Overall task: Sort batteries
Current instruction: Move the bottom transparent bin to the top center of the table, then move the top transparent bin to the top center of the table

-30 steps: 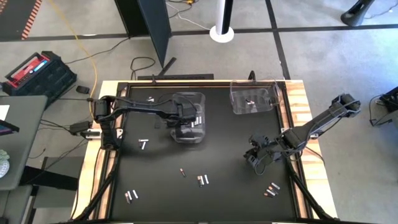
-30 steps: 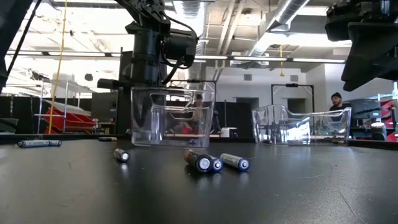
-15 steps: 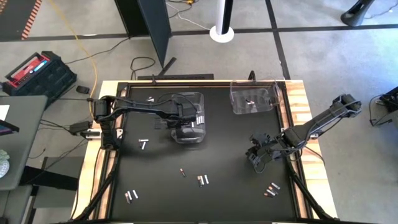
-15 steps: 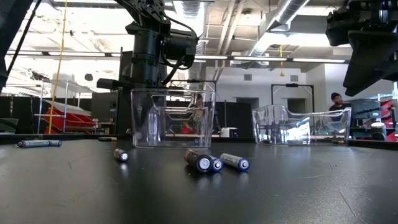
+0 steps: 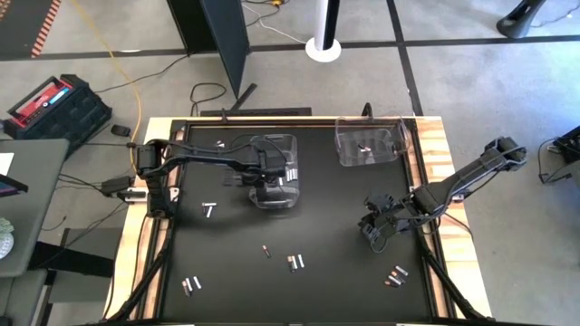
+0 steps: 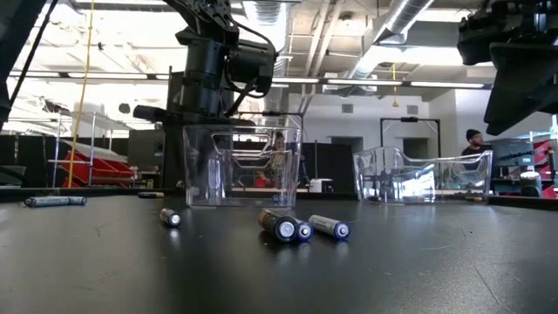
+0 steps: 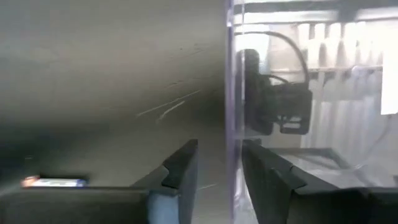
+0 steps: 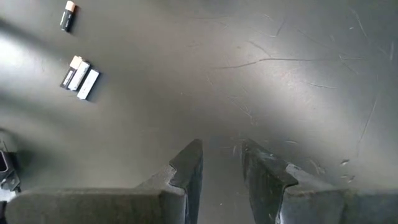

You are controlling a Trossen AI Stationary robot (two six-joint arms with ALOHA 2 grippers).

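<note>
Left gripper (image 5: 268,172) over the left clear bin (image 5: 288,201), fingers spread astride its wall, holding nothing. Batteries (image 5: 295,262) lie scattered on the black table (image 5: 227,272) nearer than that bin. Right gripper (image 5: 374,232) right of them, fingers parted, empty.

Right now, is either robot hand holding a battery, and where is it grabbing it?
No. The left gripper straddles the clear bin's wall, fingers apart, gripping no battery. The right gripper hangs open and empty over the bare mat.

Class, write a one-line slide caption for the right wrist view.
Right gripper, dark fingers apart and empty, above the black tabletop; four small cylindrical batteries lie beyond.
</note>
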